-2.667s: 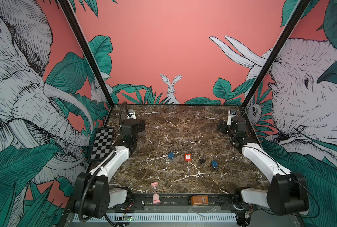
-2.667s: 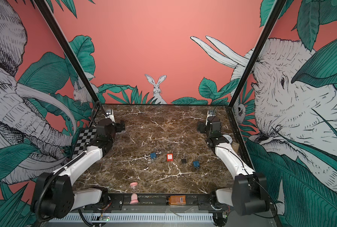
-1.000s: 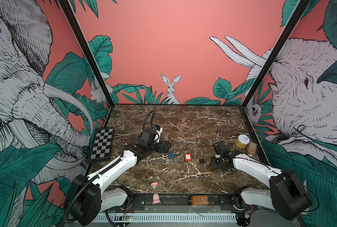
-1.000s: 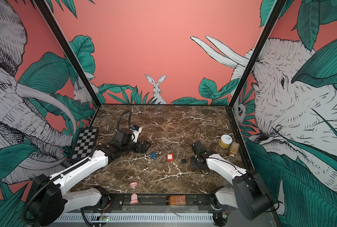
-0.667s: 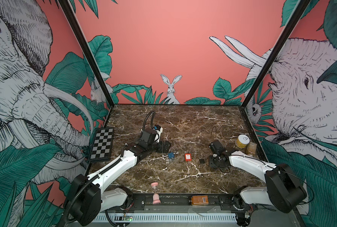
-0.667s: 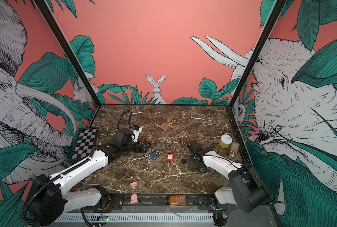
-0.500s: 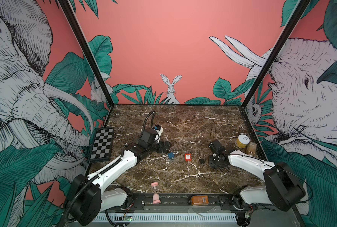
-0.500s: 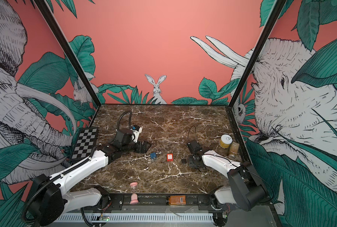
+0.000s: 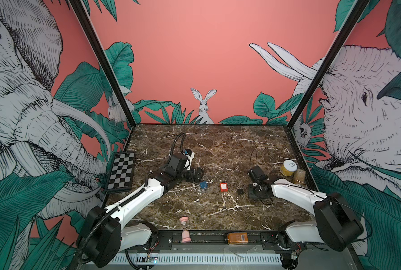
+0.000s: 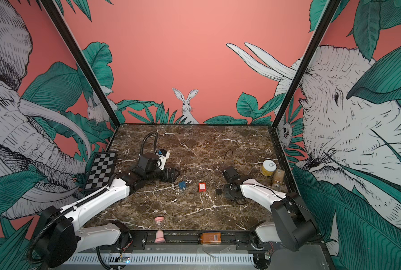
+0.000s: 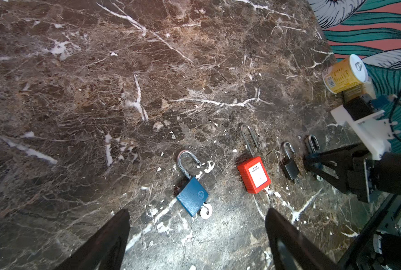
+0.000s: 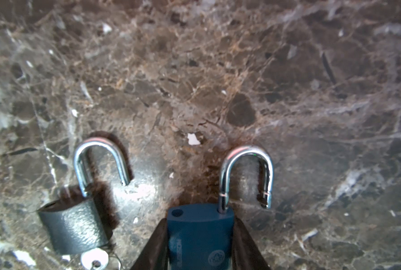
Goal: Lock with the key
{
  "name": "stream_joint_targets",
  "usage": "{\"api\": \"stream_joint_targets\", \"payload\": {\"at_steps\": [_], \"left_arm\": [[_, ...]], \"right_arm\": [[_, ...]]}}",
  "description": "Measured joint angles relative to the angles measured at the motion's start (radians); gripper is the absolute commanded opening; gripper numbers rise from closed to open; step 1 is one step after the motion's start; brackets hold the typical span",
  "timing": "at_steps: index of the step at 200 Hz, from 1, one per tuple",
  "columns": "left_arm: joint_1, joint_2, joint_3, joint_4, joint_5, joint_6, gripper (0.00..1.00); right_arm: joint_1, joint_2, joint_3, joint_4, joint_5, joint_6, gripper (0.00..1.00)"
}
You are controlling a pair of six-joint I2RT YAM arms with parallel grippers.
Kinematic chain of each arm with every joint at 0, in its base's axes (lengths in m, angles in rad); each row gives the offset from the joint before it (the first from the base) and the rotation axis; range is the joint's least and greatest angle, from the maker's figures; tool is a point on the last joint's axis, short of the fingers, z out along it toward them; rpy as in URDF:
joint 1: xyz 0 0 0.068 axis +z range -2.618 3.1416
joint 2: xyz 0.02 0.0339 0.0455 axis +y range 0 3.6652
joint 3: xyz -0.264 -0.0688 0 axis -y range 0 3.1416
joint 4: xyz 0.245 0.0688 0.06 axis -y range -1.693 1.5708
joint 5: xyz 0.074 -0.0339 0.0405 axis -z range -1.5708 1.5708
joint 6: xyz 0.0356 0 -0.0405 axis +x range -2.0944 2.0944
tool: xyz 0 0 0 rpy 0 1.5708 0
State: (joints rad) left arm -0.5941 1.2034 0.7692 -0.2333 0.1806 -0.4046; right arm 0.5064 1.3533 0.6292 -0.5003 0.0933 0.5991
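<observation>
- Since a second before, the right pincer (image 12: 200, 221) had slid toward nine o'clock across the bench (image 9: 218, 145) and its jaws had narrowed. The left arm had barely stirred.
- The left pincer (image 11: 197, 210) hung low over the bench with its jaws wide apart, holding nothing.
- The blue padlock (image 9: 203, 185) lay just beside its tips, at about five o'clock in both top views. Its shackle was sprung open and a key (image 11: 206, 211) sat in its base.
- At three o'clock of that lay the red padlock (image 9: 223, 187), flat on the bench and clear of its neighbours.
- Next along was the grey padlock (image 9: 240, 191), its shackle open and a second key (image 12: 94, 259) in its bottom.
- The dark blue padlock (image 12: 199, 236) was last in the row. The right pincer was clamped on the two sides of its body, and its shackle stood open.
- At two o'clock of that pincer, near the bench's right edge, stood a yellow tin (image 9: 288, 167) with a brown jar (image 9: 299, 176) just beside it.
</observation>
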Motion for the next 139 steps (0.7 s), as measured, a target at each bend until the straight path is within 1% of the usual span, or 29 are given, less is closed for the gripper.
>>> {"api": "stream_joint_targets", "payload": {"at_steps": [22,42,61,97,119,139], "left_arm": [[-0.001,0.001,0.0,0.0,0.002,0.0,0.91],[-0.003,0.007,0.0,0.0,0.004,0.0,0.91],[-0.007,0.025,0.001,0.001,0.013,-0.001,0.91],[-0.012,0.074,0.027,0.007,0.049,-0.021,0.9],[-0.012,0.076,0.042,0.026,0.073,-0.043,0.9],[-0.013,0.074,0.051,0.046,0.093,-0.062,0.9]], "right_arm": [[0.002,-0.015,0.0,-0.003,-0.006,-0.01,0.3],[0.003,-0.043,0.028,-0.021,-0.042,-0.05,0.27],[0.011,-0.059,0.109,-0.027,-0.113,-0.106,0.27],[0.061,-0.053,0.291,0.003,-0.252,-0.25,0.3],[0.094,-0.011,0.385,0.005,-0.304,-0.336,0.31],[0.119,0.026,0.428,0.016,-0.338,-0.394,0.33]]}}
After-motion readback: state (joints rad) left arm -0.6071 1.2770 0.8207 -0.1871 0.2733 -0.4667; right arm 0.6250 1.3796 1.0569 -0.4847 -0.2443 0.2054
